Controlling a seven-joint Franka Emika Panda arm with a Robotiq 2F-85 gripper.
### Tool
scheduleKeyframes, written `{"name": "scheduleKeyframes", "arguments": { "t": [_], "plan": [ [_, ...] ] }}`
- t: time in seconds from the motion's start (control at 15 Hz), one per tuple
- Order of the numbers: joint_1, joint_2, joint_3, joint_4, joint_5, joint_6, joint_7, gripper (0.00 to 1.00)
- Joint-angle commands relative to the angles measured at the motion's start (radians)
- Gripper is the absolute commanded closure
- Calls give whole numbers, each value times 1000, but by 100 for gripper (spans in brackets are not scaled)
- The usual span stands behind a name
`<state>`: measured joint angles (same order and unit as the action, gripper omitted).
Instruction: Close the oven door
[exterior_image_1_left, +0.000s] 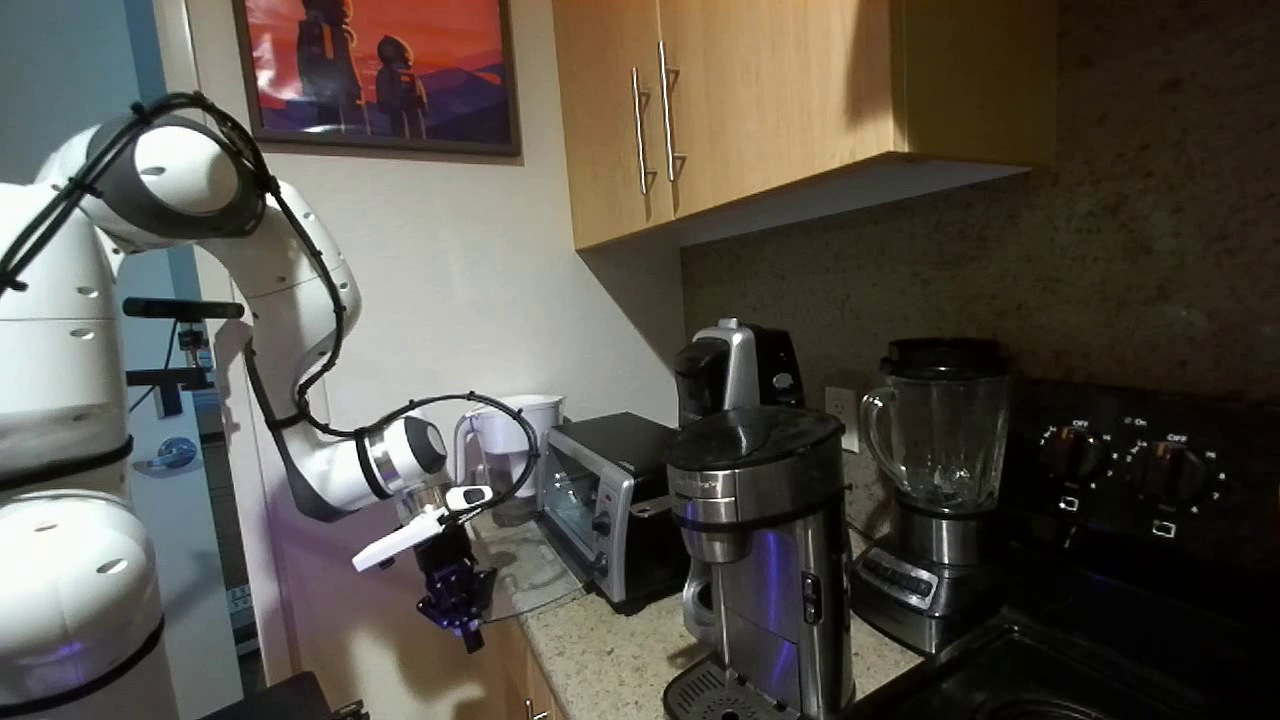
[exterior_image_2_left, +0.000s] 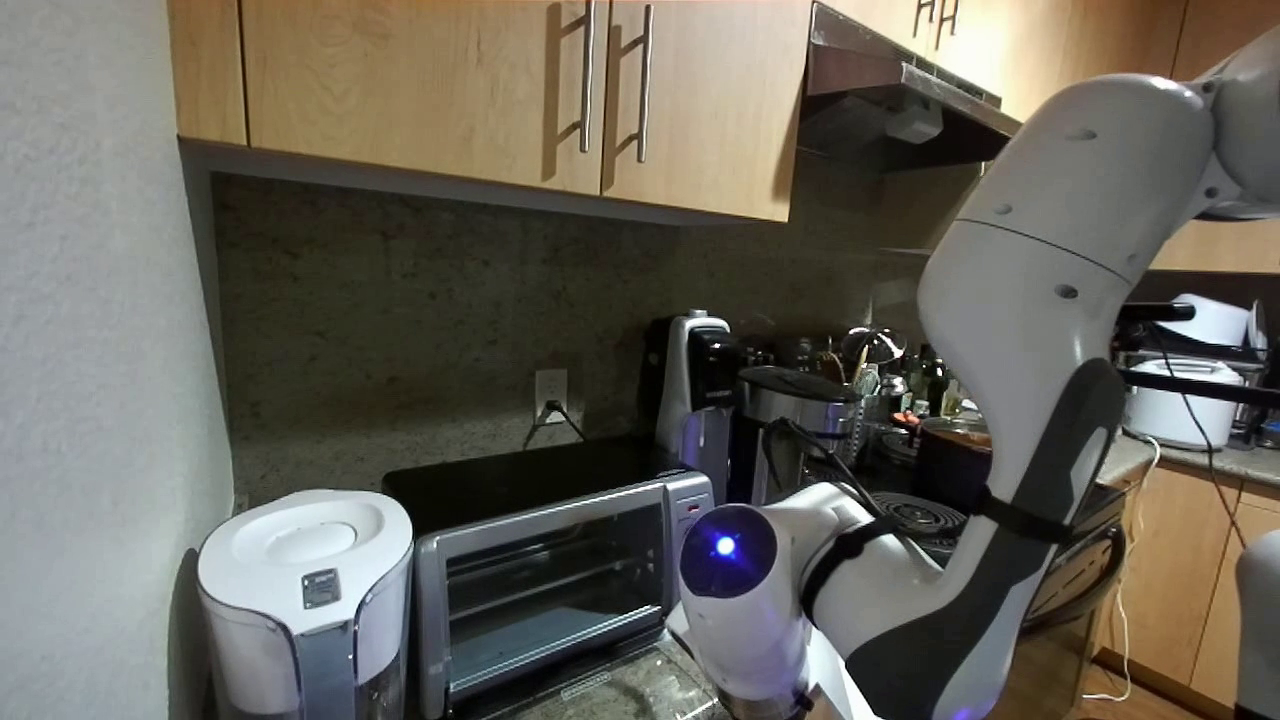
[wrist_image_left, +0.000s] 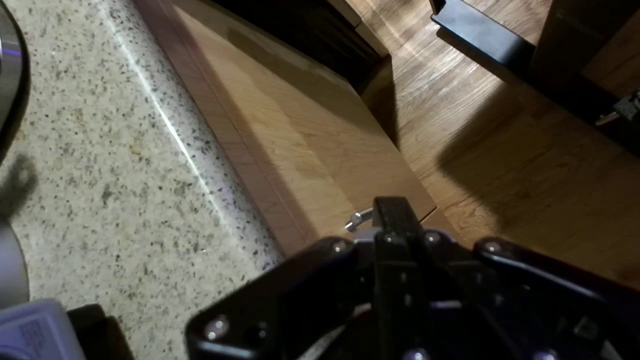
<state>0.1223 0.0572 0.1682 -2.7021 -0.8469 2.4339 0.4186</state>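
Note:
The small silver toaster oven (exterior_image_1_left: 617, 510) stands on the counter and also shows in an exterior view (exterior_image_2_left: 550, 590); its racks are visible. The oven door (exterior_image_1_left: 532, 578) appears lowered: a clear glass panel lying flat from the oven's lower front, part of it also in an exterior view (exterior_image_2_left: 630, 692). My gripper (exterior_image_1_left: 474, 638) hangs low, just outside the counter edge, near the glass panel's outer edge. In the wrist view my gripper (wrist_image_left: 395, 212) has its fingers together with nothing between them. An oven corner (wrist_image_left: 37, 332) shows at lower left; the door cannot be made out there.
A water pitcher (exterior_image_1_left: 530, 420) stands beside the oven by the wall. A coffee maker (exterior_image_1_left: 765, 560), a blender (exterior_image_1_left: 940, 540) and a black stove (exterior_image_1_left: 1000, 670) stand on the oven's other side. A cabinet handle (wrist_image_left: 359, 219) sticks out below the counter (wrist_image_left: 115, 175).

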Motion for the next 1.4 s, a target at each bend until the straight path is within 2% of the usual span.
{"name": "scheduleKeyframes", "arguments": {
  "t": [0.0,0.4,0.87,1.33],
  "plan": [
    [33,14,3,7,35,9,-30,100],
    [63,8,0,16,-37,-1,-21,100],
    [59,8,-7,29,-139,-7,-3,100],
    [64,-53,-1,-11,-219,-2,22,100]
  ]
}}
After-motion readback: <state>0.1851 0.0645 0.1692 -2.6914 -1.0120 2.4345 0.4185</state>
